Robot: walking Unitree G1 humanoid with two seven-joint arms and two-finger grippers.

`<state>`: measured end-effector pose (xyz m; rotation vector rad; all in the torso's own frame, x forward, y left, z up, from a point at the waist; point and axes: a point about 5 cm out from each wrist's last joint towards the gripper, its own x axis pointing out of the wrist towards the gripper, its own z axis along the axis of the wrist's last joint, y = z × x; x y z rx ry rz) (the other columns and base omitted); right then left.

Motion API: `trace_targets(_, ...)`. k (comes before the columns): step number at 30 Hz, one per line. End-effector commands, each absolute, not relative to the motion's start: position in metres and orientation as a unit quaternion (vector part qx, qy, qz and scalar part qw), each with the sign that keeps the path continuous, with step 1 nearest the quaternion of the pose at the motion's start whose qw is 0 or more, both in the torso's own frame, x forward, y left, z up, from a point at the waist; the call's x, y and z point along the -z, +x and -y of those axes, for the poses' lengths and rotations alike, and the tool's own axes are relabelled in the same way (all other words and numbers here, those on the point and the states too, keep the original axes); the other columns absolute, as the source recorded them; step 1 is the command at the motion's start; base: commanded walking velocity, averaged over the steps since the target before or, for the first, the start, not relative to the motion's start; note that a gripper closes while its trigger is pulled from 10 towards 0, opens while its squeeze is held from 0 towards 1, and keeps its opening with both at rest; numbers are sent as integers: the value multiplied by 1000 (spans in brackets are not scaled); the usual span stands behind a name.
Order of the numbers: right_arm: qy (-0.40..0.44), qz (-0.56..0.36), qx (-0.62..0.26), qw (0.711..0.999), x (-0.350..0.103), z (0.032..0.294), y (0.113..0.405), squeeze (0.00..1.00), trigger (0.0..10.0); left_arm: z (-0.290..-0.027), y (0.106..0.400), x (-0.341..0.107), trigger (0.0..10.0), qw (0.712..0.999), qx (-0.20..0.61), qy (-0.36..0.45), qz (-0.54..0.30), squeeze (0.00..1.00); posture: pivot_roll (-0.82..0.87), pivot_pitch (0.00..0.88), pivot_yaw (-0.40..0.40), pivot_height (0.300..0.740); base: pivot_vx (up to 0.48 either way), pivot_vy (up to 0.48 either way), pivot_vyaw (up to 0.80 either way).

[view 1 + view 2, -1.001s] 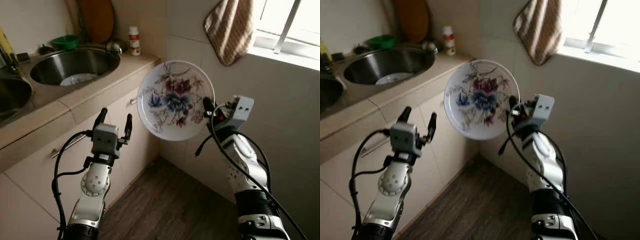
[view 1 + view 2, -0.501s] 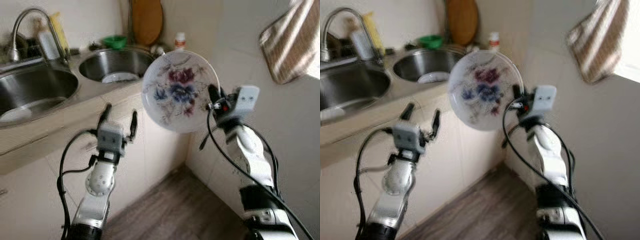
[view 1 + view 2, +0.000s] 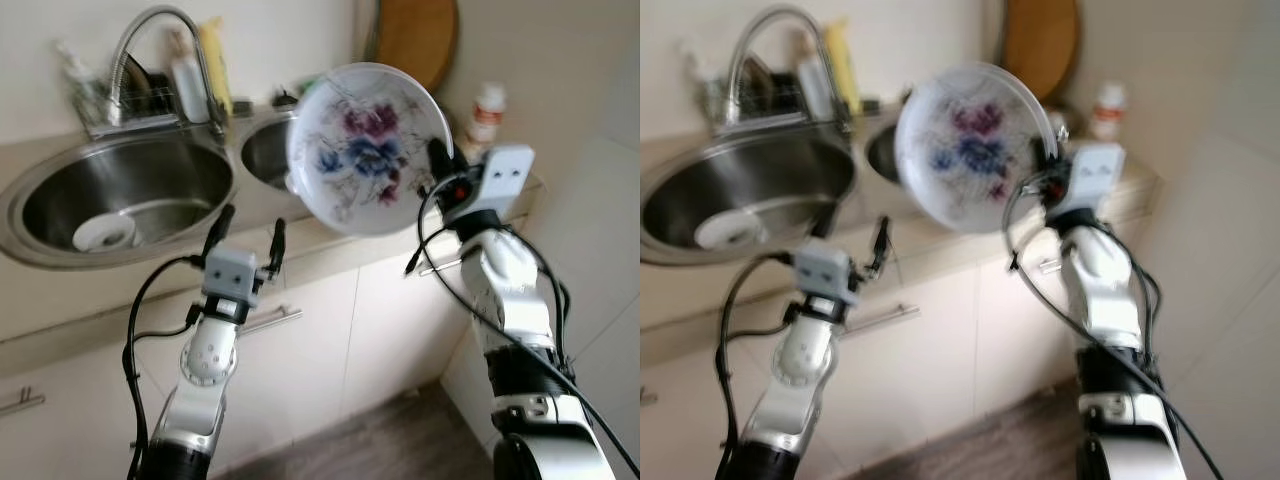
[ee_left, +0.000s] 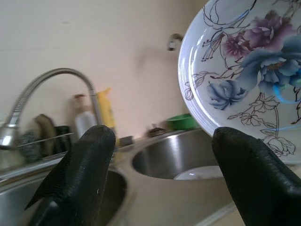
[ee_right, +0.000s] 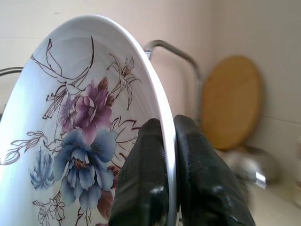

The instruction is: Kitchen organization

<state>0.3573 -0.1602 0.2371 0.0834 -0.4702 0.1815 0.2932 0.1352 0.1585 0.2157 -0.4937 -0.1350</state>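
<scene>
Right gripper (image 3: pixel 437 160): I have its two black fingers (image 5: pixel 146 174) pinched on the rim of the floral plate (image 3: pixel 368 146), one finger on the painted face and one behind. I hold the plate raised on edge, tilted, its flowered face turned toward the head camera, in the air above the counter edge (image 3: pixel 330 245) and in front of the right sink basin (image 3: pixel 262 150).

Left gripper (image 3: pixel 248 228): I have its fingers spread apart with nothing between them, raised just before the counter, lower than the plate and to its left. Through its wrist camera I see the plate's face past one fingertip (image 4: pixel 249 174).

Surroundings: a curved steel faucet (image 3: pixel 160 45) stands behind the left sink basin (image 3: pixel 120 195), which holds a small white dish (image 3: pixel 104 232). A round wooden board (image 3: pixel 415 40) leans against the wall behind the plate; a small white bottle (image 3: pixel 487 112) stands on the counter near it. Cabinet doors with a bar handle (image 3: pixel 268 319) lie below the counter.
</scene>
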Motion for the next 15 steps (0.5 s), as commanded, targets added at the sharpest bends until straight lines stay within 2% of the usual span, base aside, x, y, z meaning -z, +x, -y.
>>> trace_targets(1,42,259,-99,960,-251,148,359,0,0,-141,293,-161,10000,960,59,116,249,0,6,0,-40,740,439,0,800)
trace_targets(2,42,259,-99,960,-251,148,359,0,0,-141,293,-161,10000,960,59,116,249,0,6,0,-40,740,439,0,800)
trace_targets(6,51,264,-80,960,-257,154,362,0,0,-140,293,-164,10000,958,59,118,255,0,6,0,-41,740,382,0,0)
trace_targets(12,57,266,-49,961,-264,163,368,0,0,-138,292,-168,10000,954,60,113,272,0,4,0,-40,740,0,0,0)
trace_targets(15,66,246,7,967,-265,177,376,0,0,-137,291,-170,10000,952,61,116,276,0,8,0,-40,740,0,0,0)
